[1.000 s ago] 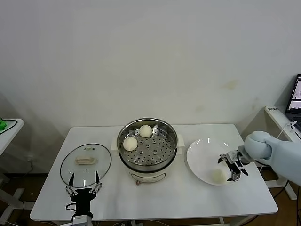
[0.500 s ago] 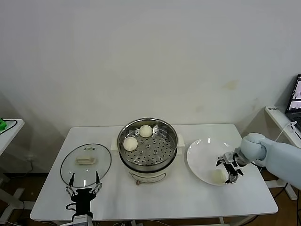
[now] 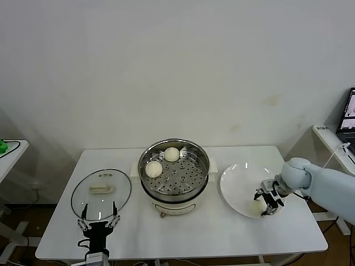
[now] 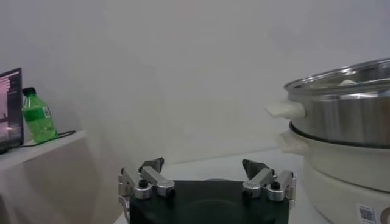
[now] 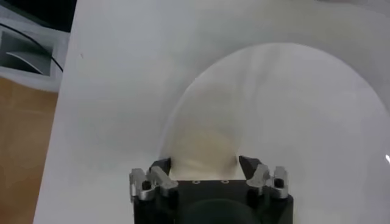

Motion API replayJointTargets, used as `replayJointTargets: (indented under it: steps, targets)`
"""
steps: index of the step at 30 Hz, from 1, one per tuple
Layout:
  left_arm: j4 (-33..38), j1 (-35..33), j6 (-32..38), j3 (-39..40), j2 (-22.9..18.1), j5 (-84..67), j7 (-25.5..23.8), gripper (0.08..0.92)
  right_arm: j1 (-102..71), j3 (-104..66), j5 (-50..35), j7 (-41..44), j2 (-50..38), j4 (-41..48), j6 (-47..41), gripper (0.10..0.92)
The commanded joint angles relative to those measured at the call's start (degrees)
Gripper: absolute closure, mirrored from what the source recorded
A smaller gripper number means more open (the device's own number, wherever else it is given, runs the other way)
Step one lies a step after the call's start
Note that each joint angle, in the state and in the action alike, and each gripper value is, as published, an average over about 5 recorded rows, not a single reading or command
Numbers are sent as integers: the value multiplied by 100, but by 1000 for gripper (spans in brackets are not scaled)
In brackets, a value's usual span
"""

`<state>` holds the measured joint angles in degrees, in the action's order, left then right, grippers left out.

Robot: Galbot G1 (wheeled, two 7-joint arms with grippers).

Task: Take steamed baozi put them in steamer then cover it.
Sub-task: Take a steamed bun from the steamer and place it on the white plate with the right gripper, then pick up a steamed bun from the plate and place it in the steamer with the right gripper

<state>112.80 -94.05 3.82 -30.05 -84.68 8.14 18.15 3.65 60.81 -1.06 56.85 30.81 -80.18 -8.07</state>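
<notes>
Two pale baozi (image 3: pixel 172 154) (image 3: pixel 153 168) lie on the perforated tray of the steel steamer (image 3: pixel 202 158) at the table's middle. Another baozi (image 3: pixel 258 206) rests on the white plate (image 3: pixel 238 183) to the right, half hidden by my right gripper (image 3: pixel 268 203). In the right wrist view this gripper (image 5: pixel 204 165) is closing on that baozi (image 5: pixel 204 149), a finger at each side, low over the plate (image 5: pixel 292 109). The glass cover (image 3: pixel 101 194) lies flat on the table at the left. My left gripper (image 3: pixel 99 216) is parked open at the table's front edge, just in front of the cover.
A side table (image 3: pixel 327 136) with a laptop (image 3: pixel 350 113) stands past the right end of the table, behind my right arm. Another small table (image 3: pixel 8 152) is at the far left. The left wrist view shows a green bottle (image 4: pixel 38 114) and the steamer's wall (image 4: pixel 347 115).
My right gripper has slid a little left and down onto the baozi on the plate, and its fingers have begun to close around it. The left arm has not moved.
</notes>
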Motion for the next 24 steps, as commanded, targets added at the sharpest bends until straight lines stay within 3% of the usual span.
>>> replayJointTargets:
  steps: [1,10,18,24]
  targets:
    - [11,-2,0,2,-1,-2,1,177,136,-7,57,-4,8,35,51,510]
    - [10,2,7,-33,17,-23,3,177,1375,25,90,70,279,514,416,525]
    - [-31,6,21,-56,7,-15,6,177,2756,411,-315,156,1199,823,584,525]
    - [-80,31,17,-129,7,-20,19,177,3321,639,-504,217,1837,564,706,525]
